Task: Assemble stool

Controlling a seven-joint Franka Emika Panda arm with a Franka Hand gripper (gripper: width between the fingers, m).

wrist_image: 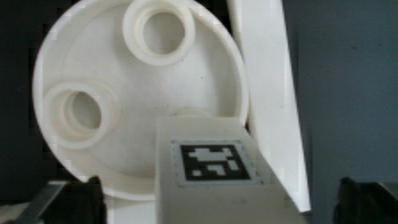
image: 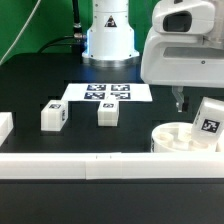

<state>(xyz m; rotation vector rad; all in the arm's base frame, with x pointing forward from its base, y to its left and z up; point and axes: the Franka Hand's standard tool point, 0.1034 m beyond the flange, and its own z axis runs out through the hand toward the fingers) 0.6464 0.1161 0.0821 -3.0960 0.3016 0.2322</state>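
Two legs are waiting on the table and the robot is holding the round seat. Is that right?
Not quite. The gripper is open around a leg, not the round seat. The wrist view shows the tagged leg between its fingers, with the seat behind it. And yes, two other legs do wait on the table.

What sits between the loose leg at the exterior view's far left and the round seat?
The other loose leg, standing apart from both the far leg and the seat; the exterior view shows it.
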